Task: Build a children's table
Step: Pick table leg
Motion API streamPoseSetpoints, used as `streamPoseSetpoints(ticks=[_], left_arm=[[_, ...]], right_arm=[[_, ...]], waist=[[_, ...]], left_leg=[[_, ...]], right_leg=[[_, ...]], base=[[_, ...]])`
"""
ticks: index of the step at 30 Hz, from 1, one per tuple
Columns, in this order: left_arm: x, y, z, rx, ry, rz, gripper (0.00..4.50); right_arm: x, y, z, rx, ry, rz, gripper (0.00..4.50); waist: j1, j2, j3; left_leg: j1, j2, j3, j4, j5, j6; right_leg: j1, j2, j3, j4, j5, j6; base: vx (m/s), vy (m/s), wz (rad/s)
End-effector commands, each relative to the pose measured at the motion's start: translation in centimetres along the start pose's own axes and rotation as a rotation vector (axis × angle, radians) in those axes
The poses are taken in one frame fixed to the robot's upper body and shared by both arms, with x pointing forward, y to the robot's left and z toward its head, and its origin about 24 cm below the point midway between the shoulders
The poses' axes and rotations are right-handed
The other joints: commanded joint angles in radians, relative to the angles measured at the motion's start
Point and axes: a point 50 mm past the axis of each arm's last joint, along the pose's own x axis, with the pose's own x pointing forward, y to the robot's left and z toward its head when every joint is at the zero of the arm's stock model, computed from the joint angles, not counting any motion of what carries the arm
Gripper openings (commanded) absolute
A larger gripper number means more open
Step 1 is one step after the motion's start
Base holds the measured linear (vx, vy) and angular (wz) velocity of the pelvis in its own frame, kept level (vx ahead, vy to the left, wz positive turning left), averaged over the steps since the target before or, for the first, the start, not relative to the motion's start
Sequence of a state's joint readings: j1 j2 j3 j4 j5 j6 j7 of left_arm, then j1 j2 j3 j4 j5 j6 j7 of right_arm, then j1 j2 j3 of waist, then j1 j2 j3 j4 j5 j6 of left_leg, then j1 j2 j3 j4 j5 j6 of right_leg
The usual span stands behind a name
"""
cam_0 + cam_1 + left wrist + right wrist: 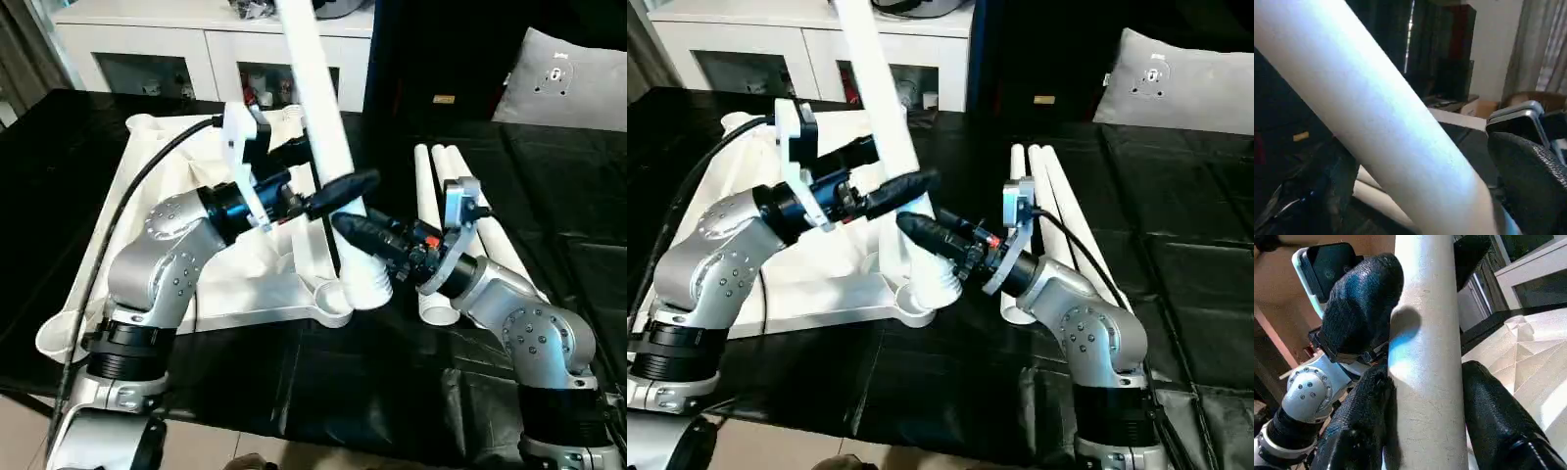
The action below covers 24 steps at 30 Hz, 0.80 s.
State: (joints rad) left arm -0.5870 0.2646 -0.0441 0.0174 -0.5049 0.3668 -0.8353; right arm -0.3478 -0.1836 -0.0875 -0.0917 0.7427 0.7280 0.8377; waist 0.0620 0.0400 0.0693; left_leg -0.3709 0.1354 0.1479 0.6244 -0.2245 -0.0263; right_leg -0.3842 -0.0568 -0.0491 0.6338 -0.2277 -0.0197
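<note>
The white table top [147,211] lies upside down on the black work surface [588,255]. The left gripper [328,191], jaws wide, is around a leg [318,108]. The right gripper [364,238] holds it lower down. Three spare legs [460,196] lie beside. No writing can be read.

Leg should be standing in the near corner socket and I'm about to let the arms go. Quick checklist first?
1. Right gripper closed on the leg: ok.
2. Left gripper open around the leg, higher up: ok.
3. Leg foot in the corner socket of the tabletop: not ok, beside it.
4. Leg fully seated: not ok.
5. Leg upright: not ok, leaning.
6. Spare legs lying beside the top: ok.
</note>
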Motion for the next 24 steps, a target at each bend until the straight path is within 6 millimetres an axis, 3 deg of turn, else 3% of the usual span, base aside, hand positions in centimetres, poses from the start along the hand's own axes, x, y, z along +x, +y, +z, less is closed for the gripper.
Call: streamPoseSetpoints(ticks=[1, 6, 9, 13, 15, 24], left_arm=[[-0.1, 0.0, 0.0, 0.040, 0.011, -0.006, 4.13], [-0.3, 0.4, -0.7, 0.109, 0.065, 0.008, 4.13], [-0.4, 0.5, -0.9, 0.136, 0.078, 0.014, 3.75], [-0.5, 0.3, -0.9, 0.153, 0.092, -0.013, 3.67], [-0.5, 0.1, -0.9, 0.157, 0.093, -0.025, 3.42], [-0.1, -1.0, -1.3, 0.032, 0.064, -0.082, 2.73]], right_arm=[[-0.2, -0.3, -0.3, -0.002, 0.011, -0.020, 1.84], [-0.2, -0.3, -0.5, -0.008, 0.019, -0.023, 1.84], [-0.3, -0.3, -0.5, -0.014, 0.023, -0.027, 1.83], [-0.2, -1.0, -1.0, -0.106, 0.065, -0.079, 1.83], [0.1, -1.0, -1.1, -0.140, 0.079, -0.080, 1.82], [1.3, -1.3, -0.7, -0.259, 0.056, -0.125, 1.82]], waist=[[0.004, 0.004, -0.076], [0.003, 0.004, -0.077], [0.004, 0.004, -0.078], [0.004, 0.005, -0.078], [0.002, 0.004, -0.077], [0.001, 0.003, -0.076]], left_leg=[[0.006, 0.087, -0.028, -0.073, 0.002, 0.047], [0.006, 0.087, -0.028, -0.072, 0.006, 0.045], [0.005, 0.086, -0.028, -0.071, 0.017, 0.052], [0.004, 0.086, -0.027, -0.070, 0.010, 0.046], [0.004, 0.085, -0.027, -0.072, -0.001, 0.041], [0.006, 0.086, -0.026, -0.073, -0.018, 0.041]], right_leg=[[0.061, -0.100, 0.054, -0.060, 0.074, -0.274], [0.061, -0.101, 0.055, -0.059, 0.081, -0.272], [0.061, -0.100, 0.054, -0.057, 0.108, -0.277], [0.060, -0.101, 0.053, -0.056, 0.101, -0.279], [0.061, -0.101, 0.054, -0.057, 0.087, -0.277], [0.059, -0.100, 0.055, -0.056, 0.083, -0.292]], base=[[0.000, 0.000, 0.00], [0.000, 0.000, 0.00], [0.000, 0.000, 0.00], [0.000, 0.000, 0.00], [0.000, 0.000, 0.00], [0.000, 0.000, 0.00]])
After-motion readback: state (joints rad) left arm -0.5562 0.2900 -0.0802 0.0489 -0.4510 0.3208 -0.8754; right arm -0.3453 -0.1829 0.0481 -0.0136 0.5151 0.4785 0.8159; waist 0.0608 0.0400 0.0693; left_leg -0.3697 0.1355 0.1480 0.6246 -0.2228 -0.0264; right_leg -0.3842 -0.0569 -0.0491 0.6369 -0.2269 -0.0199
